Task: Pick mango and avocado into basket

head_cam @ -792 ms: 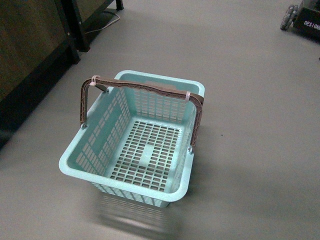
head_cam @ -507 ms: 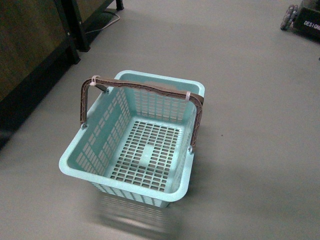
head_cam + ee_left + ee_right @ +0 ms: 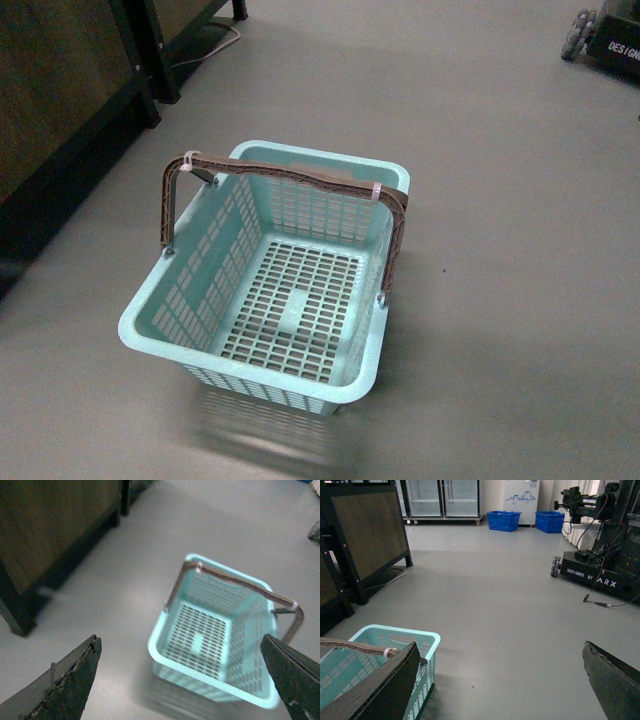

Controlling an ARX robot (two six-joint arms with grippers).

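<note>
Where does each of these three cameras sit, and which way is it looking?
Front view: on the robot's body, looking down at the empty basket on the grey floor; no arm shows.
Left wrist view: on the left arm, looking down on the blurred basket; the open left gripper shows, one finger on either side.
Right wrist view: on the right arm, looking out across the floor to blue crates; the open right gripper shows.
Shared: all three catch the basket, the right wrist only a corner.
</note>
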